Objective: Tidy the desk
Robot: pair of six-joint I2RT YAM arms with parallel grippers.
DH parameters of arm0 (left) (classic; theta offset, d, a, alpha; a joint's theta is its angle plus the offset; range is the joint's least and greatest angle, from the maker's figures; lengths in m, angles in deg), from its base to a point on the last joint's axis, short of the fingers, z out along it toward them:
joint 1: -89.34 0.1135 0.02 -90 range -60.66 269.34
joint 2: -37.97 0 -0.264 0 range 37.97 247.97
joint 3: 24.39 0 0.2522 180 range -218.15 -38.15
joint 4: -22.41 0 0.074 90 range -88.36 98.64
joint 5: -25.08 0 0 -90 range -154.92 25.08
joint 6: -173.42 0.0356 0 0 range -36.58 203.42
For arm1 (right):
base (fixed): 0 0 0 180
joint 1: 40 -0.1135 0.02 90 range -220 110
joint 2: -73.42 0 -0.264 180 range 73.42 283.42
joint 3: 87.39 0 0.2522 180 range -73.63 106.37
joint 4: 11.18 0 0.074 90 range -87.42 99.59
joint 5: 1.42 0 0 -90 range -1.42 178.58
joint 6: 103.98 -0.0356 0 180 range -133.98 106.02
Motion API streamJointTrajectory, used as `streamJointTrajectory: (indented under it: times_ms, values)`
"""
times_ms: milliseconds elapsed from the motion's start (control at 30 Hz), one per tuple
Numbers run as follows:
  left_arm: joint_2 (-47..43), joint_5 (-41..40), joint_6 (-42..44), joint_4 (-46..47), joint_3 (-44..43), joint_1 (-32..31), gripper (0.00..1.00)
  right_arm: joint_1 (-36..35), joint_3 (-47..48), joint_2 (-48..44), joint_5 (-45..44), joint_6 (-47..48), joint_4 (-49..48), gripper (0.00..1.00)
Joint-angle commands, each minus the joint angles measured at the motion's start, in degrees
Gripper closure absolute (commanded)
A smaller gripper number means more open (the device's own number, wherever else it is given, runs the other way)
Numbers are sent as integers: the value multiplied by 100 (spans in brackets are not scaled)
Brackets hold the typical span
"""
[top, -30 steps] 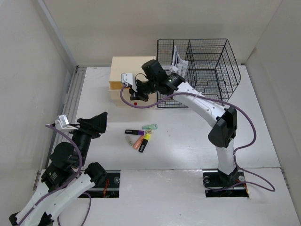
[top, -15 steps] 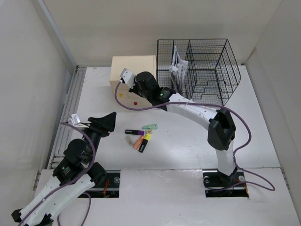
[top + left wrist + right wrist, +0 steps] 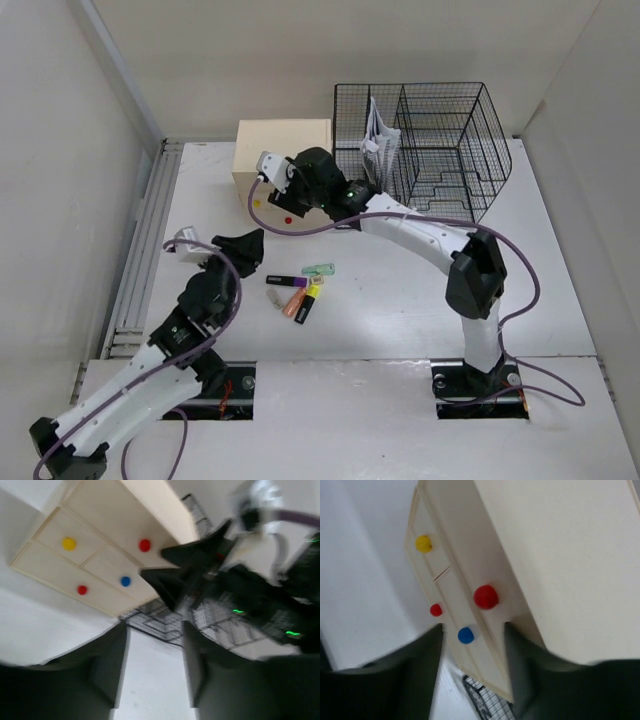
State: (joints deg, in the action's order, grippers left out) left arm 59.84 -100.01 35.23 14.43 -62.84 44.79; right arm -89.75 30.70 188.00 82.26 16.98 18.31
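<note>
The left arm [image 3: 150, 365] angles forward and to the right from its base, and the left pincer [image 3: 247, 250] has its jaws parted (its wrist view is blurred). The right arm [image 3: 430, 235] bends at the elbow and stretches far leftward, with the right pincer [image 3: 287, 190] likewise spread wide and holding nothing.

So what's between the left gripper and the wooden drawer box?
Top view: between left gripper and drawer box, just bare desk crossed by the right arm's purple cable.
</note>
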Motion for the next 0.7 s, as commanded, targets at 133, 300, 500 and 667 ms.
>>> streamJointTrajectory:
  times_ms: [133,300,500,667]
  values:
    - [2328,1081,36,1266,-185,1272,82,220,-133,-1385,1029,-335,247,31]
    - [3410,2757,265,2188,-299,2519,73,607,-405,-2017,1588,-538,247,67]
    - [4070,3404,266,2638,-519,3031,47,1108,-712,-2265,2302,-933,71,69]
    - [4782,3562,266,2700,-897,3154,45,1371,-774,-2265,2944,-1083,71,69]
